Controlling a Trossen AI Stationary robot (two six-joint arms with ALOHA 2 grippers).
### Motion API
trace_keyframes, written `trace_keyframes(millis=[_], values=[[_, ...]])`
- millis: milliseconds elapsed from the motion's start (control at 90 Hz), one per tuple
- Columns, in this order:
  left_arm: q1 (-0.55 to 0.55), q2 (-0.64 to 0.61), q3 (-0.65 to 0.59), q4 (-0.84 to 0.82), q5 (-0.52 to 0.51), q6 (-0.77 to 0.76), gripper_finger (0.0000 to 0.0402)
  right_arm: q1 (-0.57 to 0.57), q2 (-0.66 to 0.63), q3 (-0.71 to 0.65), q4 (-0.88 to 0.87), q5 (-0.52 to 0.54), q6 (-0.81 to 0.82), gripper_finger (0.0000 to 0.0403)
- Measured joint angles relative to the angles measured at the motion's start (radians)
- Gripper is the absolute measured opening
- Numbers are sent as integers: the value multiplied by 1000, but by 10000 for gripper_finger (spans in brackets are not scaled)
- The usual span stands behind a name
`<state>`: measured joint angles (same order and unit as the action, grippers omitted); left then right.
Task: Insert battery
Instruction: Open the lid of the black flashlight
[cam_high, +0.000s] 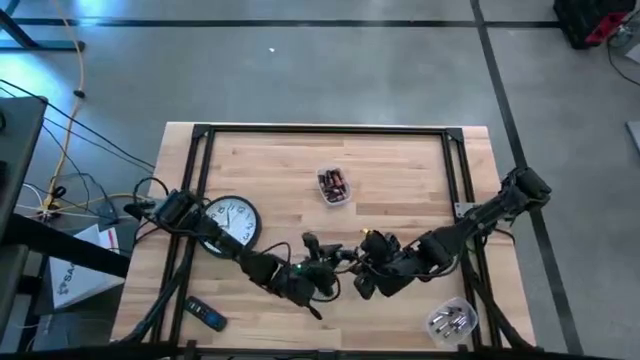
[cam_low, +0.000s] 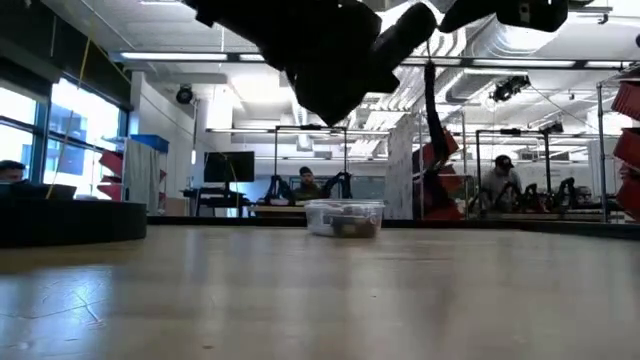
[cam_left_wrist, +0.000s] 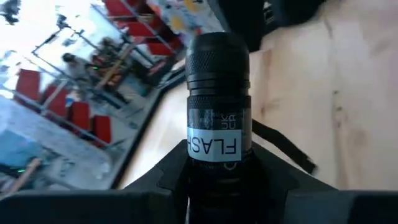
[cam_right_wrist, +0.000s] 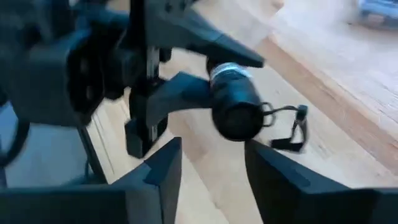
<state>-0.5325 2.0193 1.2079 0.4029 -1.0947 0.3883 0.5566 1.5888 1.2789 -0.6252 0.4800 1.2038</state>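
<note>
A black flashlight (cam_left_wrist: 219, 93) with a white "FLASH" label is held up over the table's near middle by my left gripper (cam_high: 322, 266), which is shut on it. Its knurled end cap (cam_right_wrist: 238, 115) has a black lanyard (cam_right_wrist: 292, 132) and points toward my right gripper (cam_right_wrist: 211, 177). That gripper (cam_high: 368, 272) is open, a short way off the cap and touching nothing. Batteries lie in a clear tub (cam_high: 333, 187) that stands on the table at mid-far; the tub (cam_low: 344, 217) also shows in the low view. My left gripper pinches the flashlight's barrel between its two fingers (cam_left_wrist: 166, 180), at the labelled band (cam_left_wrist: 214, 147) below the end cap. The fingers lie across the barrel, and the capped end sticks out beyond them. The flashlight is lifted clear of the table, its lanyard hanging slack.
A round wall clock (cam_high: 232, 220) lies at the table's left, under my left arm. A dark remote (cam_high: 205, 315) sits near the front left corner. A second clear tub (cam_high: 452, 320) with silvery pieces stands at the front right. A black frame (cam_high: 330, 130) runs around the tabletop.
</note>
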Motion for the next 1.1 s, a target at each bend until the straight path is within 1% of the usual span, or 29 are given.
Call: trace_keyframes(millis=[100,289,456,711,922,1100], values=[[-8,0,0,66,1,55,98,-14,0,0,10,12,60,172],[-18,0,0,98,-15,105,98,-46,0,0,26,4,159,170],[-19,0,0,97,-27,105,98,-61,0,0,50,-19,158,157],[-19,0,0,90,-38,101,98,-59,0,0,61,-19,149,121],[-19,0,0,89,-62,95,98,-57,0,0,73,-52,122,119],[-19,0,0,89,-78,95,98,-57,0,0,73,-42,120,119]])
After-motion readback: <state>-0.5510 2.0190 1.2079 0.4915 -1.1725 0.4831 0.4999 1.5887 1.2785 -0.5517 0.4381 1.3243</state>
